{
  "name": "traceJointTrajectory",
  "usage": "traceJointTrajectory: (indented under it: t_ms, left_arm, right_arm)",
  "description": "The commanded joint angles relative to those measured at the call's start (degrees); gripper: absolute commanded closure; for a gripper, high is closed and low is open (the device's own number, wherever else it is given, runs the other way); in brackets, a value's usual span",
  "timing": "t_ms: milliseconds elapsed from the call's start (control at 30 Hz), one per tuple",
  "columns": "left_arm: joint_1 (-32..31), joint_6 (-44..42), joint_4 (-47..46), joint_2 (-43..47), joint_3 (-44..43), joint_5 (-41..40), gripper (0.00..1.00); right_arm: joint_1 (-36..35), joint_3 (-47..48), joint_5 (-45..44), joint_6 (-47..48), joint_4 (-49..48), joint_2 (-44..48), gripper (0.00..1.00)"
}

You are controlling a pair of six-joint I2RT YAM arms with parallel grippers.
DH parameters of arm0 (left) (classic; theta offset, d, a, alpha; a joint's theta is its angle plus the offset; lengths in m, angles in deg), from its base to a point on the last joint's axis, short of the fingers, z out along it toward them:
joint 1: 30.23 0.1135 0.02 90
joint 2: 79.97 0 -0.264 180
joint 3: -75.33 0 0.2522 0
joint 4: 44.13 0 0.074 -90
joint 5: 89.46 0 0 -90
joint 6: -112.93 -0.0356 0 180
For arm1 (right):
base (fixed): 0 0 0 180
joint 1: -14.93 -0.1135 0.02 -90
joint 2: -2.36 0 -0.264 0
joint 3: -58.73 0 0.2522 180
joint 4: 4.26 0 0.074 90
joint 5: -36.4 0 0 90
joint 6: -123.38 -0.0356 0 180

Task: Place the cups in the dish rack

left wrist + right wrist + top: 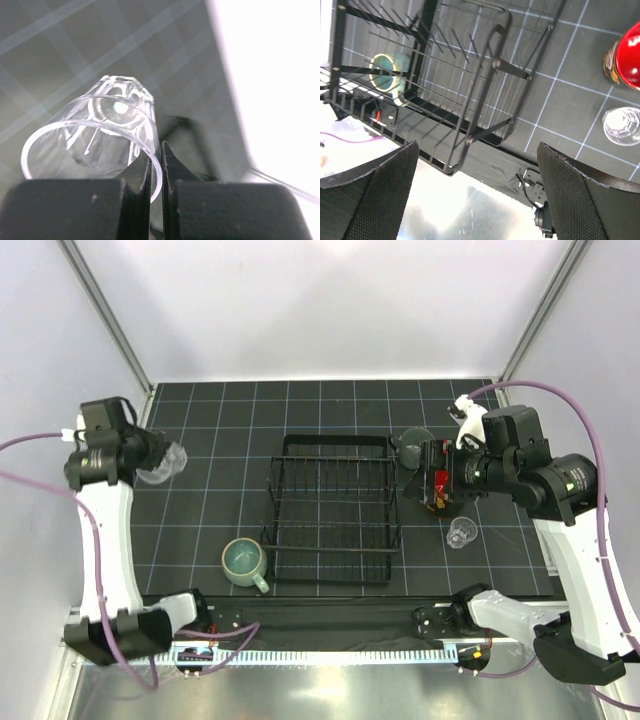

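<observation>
My left gripper (158,464) is shut on the rim of a small clear glass (170,460), held tilted above the mat at the far left; the wrist view shows the rim pinched between the fingers (156,172) and the glass (100,132) on its side. The black wire dish rack (333,508) stands mid-table with nothing in it. My right gripper (430,483) is open and empty, just right of the rack, over the red-inside cup (441,490). That cup (626,55) and the second clear glass (622,125) show at the right of the right wrist view.
A dark grey-green mug (412,444) stands behind the right gripper. The second clear glass (460,532) stands upright nearer the front. The pale-green mug (243,562) sits left of the rack's near corner and also shows through the wires (387,75).
</observation>
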Motion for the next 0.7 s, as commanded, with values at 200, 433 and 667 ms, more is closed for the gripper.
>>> traceJointTrajectory:
  t_ms: [200, 433, 667]
  left_arm:
    - [-1.18, 12.71, -37.05, 9.51, -2.75, 31.29, 0.99]
    - [-6.62, 22.65, -57.80, 11.00, -1.08, 39.92, 1.00]
    - [-11.55, 31.62, -77.22, 13.55, 1.82, 45.45, 1.00]
  right_arm:
    - [-0.72, 10.65, 6.44, -2.48, 4.48, -4.09, 0.00]
    - [-0.63, 8.02, 23.66, -14.25, -13.26, -3.83, 0.00]
    - [-1.16, 7.14, 33.17, -30.24, -33.65, -4.88, 0.00]
